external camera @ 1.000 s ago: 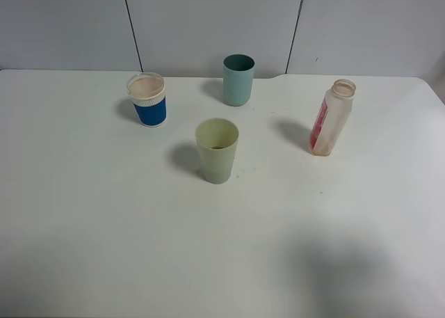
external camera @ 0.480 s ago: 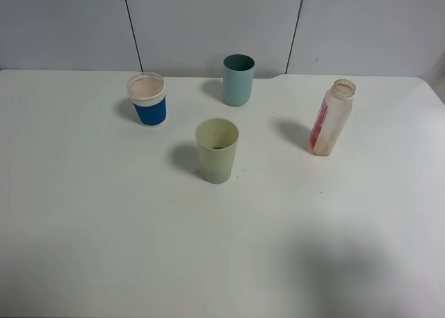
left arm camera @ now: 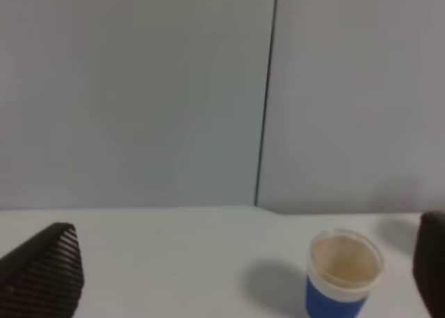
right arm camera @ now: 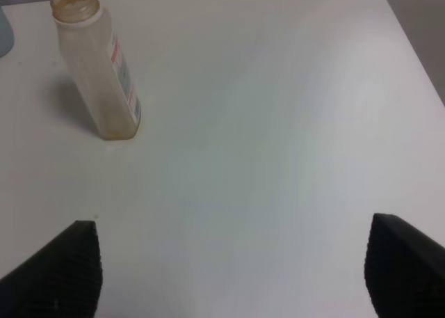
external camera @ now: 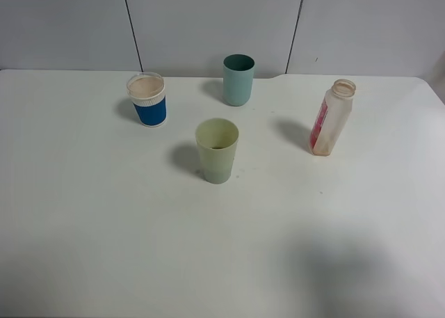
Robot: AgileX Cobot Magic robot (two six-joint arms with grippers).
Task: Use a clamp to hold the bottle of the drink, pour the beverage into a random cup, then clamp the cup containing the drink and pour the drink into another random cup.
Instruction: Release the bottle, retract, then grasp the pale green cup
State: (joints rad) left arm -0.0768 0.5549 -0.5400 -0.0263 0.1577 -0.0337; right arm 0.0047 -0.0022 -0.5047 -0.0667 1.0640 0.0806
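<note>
Both jaws spread; three cups (external camera: 147, 99) (external camera: 238, 80) (external camera: 217, 152), one bottle (external camera: 332, 118).

No legible text is found — the label on the bottle (external camera: 332, 118) is printed red, too small to be read.

Bottle (external camera: 332, 120) translucent plastic; green cup (external camera: 217, 154) matt plastic; table (external camera: 104, 227) smooth matt white.

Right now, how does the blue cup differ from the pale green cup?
The blue cup has a white band above a blue body; the pale green cup is plain. The blue cup's inside looks tan, the pale green cup's inside green. The blue cup stands farther back and left, the pale green cup nearer the middle. Both stand upright and open on the table.
</note>
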